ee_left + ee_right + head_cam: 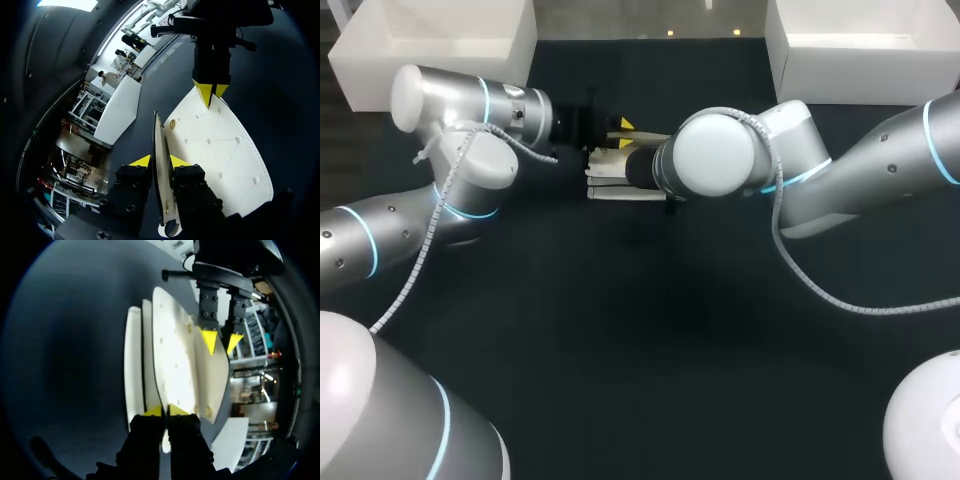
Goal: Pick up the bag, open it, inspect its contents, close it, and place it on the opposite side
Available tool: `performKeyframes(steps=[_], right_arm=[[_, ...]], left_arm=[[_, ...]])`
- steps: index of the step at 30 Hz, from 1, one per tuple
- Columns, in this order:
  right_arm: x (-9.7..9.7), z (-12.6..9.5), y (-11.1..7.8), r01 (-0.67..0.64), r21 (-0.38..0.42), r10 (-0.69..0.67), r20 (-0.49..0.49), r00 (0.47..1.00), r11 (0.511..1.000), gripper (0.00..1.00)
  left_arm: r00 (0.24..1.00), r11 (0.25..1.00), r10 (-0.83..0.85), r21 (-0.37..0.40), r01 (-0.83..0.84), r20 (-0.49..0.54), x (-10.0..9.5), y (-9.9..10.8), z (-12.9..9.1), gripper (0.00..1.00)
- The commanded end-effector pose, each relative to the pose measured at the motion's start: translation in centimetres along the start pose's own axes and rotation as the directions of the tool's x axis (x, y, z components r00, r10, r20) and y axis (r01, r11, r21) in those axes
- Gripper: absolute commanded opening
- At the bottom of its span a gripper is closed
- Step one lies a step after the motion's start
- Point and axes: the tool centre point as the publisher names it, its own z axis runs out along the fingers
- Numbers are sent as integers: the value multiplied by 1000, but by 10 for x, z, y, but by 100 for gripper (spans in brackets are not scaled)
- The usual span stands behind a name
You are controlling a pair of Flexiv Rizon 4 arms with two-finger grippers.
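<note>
Dark table (640, 340), white bag (606, 172)

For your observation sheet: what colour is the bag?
The bag is cream white with stitched lines and small studs, clearest in the left wrist view.

bag (605, 173) mostly hidden behind right arm (718, 155), contents unseen

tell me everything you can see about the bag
The bag is off-white and looks like leather, with stitched lines, small studs and a gold snap. It is held between the two arms with its flat panels spread apart. The left gripper pinches one thin panel edge. The right gripper pinches another panel at the opposite end.
</note>
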Motion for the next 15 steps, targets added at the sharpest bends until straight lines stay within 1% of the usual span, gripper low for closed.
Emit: performKeyframes(steps=[1,2,3,6,15], right_arm=[[1,2,0,-1,-1,1,2,1000,1000,0],[1,2,0,-1,-1,1,2,1000,1000,0],[1,2,0,-1,-1,1,2,1000,1000,0],[1,2,0,-1,-1,1,2,1000,1000,0],[1,2,0,-1,-1,1,2,1000,1000,0]], left_arm=[[1000,1000,-1,-5,1,-9,-3,1,1,14],[1000,1000,0,-6,0,-10,-1,0,0,2],[1000,1000,1,-4,-1,-10,1,-1,-1,0],[1000,1000,2,0,-2,-7,7,-3,-4,0],[999,999,-36,4,36,5,42,-7,-6,0]])
